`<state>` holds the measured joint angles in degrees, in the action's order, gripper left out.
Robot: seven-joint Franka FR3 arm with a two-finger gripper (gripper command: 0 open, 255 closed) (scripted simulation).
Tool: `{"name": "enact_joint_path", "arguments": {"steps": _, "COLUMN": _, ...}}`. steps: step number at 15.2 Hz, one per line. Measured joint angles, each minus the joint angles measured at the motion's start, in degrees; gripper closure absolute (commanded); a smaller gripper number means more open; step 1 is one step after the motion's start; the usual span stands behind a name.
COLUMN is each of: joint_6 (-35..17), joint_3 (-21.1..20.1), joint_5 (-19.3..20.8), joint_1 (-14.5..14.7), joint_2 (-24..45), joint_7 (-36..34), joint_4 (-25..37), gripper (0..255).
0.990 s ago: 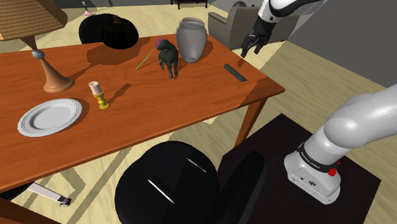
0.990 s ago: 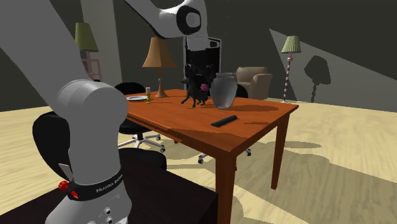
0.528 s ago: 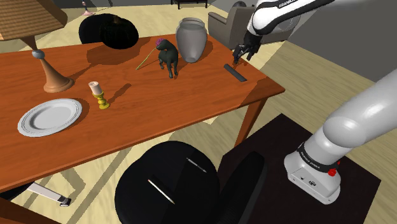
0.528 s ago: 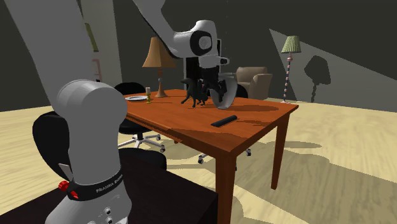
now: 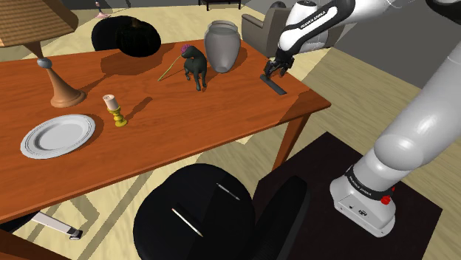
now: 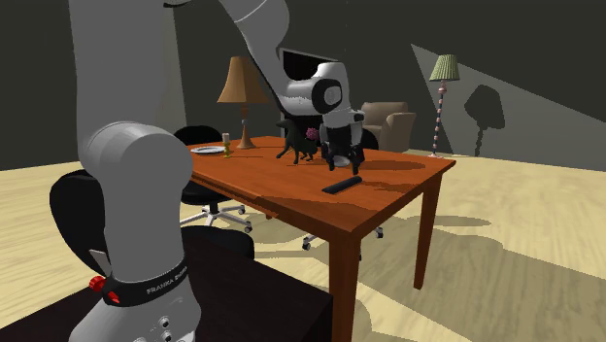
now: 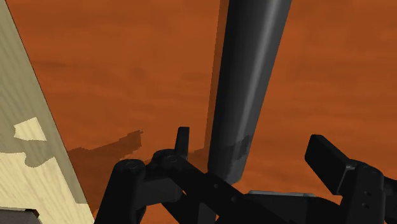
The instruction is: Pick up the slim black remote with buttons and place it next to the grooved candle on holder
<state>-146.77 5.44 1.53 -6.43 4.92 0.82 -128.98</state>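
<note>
Near the desk [image 5: 185, 129] corner closest to the stand, in the shoulder view: the slim black remote [image 5: 280, 89]. Flat on the reddish-brown top, roughly parallel to the desk's short edge and just inside it.

Right over the remote's farther end: the all-black pincer [image 5: 274, 71], pointing down on the white arm. Low above the remote in the second exterior view, with a thin strip of desk showing between fingertips and remote.

Wide open in the wrist view, the 2 fingers [image 7: 182, 141] well apart, 1 on each side of the remote's end. Clasping nothing; no contact with the remote on either side.

Well apart from all this, toward the shoulder view's left: the pale grooved candle on a yellow holder [image 5: 114, 111], upright, near a white plate [image 5: 57, 137] by the desk's front edge.

Between candle and remote, farther back on the desk: a dark animal figurine [image 5: 195, 68] with a purple tuft, and just beside it a grey vase [image 5: 222, 46], the nearest thing to the remote. At the left end, a brown lamp base [image 5: 63, 90].

In front of the desk: a black office chair [image 5: 196, 214] with 2 thin sticks on its seat. Beyond the desk's far corner: a grey armchair [image 5: 260, 28].
</note>
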Motion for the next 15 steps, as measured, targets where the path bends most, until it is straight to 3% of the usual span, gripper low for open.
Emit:
{"name": "enact_joint_path", "arguments": {"steps": 6, "joint_6": -4.28, "joint_3": -0.11, "joint_5": -0.24, "joint_1": 0.01, "joint_2": 4.51, "joint_7": -0.28, "joint_4": 0.31, "gripper": 0}}
{"name": "enact_joint_path", "arguments": {"steps": 13, "joint_6": -5.30, "joint_3": -0.11, "joint_5": -0.49, "joint_1": -0.18, "joint_2": 5.68, "joint_7": 0.06, "joint_4": 0.48, "gripper": 0}}
{"name": "enact_joint_path", "arguments": {"steps": 14, "joint_6": -5.30, "joint_3": -0.11, "joint_5": -0.49, "joint_1": -0.18, "joint_2": 5.68, "joint_7": 0.06, "joint_4": 0.49, "gripper": 255}}
{"name": "enact_joint_path", "arguments": {"steps": 15, "joint_6": -5.32, "joint_3": -0.19, "joint_5": -0.51, "joint_1": -0.12, "joint_2": 5.54, "joint_7": 0.07, "joint_4": 0.56, "gripper": 255}}
